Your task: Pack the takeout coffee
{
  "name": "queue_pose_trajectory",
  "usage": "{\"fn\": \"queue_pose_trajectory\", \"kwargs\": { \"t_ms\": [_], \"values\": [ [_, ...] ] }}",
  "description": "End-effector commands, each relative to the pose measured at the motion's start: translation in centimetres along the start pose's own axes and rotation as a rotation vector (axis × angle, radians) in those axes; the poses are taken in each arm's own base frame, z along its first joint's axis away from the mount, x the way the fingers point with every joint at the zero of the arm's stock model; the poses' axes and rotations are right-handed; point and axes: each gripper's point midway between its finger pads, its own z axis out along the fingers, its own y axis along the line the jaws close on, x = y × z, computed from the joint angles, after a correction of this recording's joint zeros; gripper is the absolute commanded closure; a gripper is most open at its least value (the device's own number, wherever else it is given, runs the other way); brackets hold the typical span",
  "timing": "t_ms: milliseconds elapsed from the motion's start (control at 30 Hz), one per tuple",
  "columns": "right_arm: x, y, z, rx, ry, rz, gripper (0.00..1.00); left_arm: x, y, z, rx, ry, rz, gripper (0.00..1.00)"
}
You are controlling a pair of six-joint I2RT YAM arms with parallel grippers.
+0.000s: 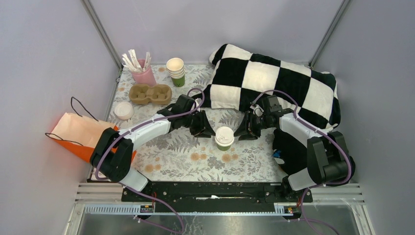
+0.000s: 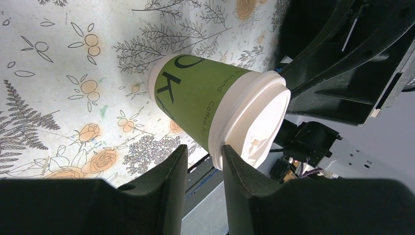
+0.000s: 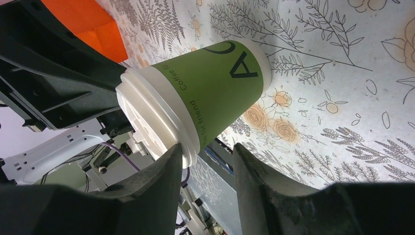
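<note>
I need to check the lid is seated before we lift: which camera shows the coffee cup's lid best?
The left wrist view: the lid sits large mid-frame, its top face and rim both visible. The right wrist view shows the lid more edge-on, mostly the rim. The top view shows the lid small, from above.

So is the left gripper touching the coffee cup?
Cannot tell. Left wrist view: a finger of the left gripper overlaps the coffee cup at its lid rim; neither contact nor gap shows plainly.

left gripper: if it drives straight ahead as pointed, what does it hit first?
Most likely the takeout coffee, near its lid rim, just ahead of the left gripper; the right gripper lies beyond it. Exact gap unclear.
</note>
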Motion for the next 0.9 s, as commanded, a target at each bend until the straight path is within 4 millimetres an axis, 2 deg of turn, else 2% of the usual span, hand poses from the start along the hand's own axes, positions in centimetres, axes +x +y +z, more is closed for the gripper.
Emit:
{"fn": "queue_pose_trajectory", "kwargs": {
  "t_ms": [0, 200, 467, 533, 567, 667, 767, 867],
  "values": [
    [1.8, -6.7, 0.9, 0.293, 0.009, 0.065, 0.53, 1.4, 5.7, 0.7, -0.236, -0.009, 0.0, 0.65],
    [2.0, -9.1, 0.6, 0.403, 0.015, 0.066, 0.52, 2.2, 7.3, 0.9, -0.28, 0.001, 0.0, 0.67],
    [2.4, -10.3, 0.7, 0.442, 0.022, 0.06, 0.52, 3.6, 9.3, 1.4, -0.339, 0.024, 0.0, 0.69],
    [1.9, -9.2, 0.5, 0.413, 0.013, 0.04, 0.52, 3.4, 8.6, 1.3, -0.319, 0.022, 0.008, 0.69],
    [1.4, -7.9, 0.4, 0.372, 0.005, 0.023, 0.51, 3.1, 7.8, 1.2, -0.297, 0.015, 0.02, 0.69],
    [-0.1, -4.3, -0.2, 0.27, -0.028, -0.024, 0.49, 1.6, 4.8, 0.5, -0.243, -0.011, 0.053, 0.66],
    [-1.3, -1.5, -0.8, 0.203, -0.055, -0.054, 0.46, -0.3, 1.6, 0.0, -0.193, -0.04, 0.082, 0.63],
    [-2.1, 0.3, -1.4, 0.164, -0.073, -0.08, 0.44, -1.4, 0.4, -0.2, -0.194, -0.057, 0.098, 0.61]
  ]
}}
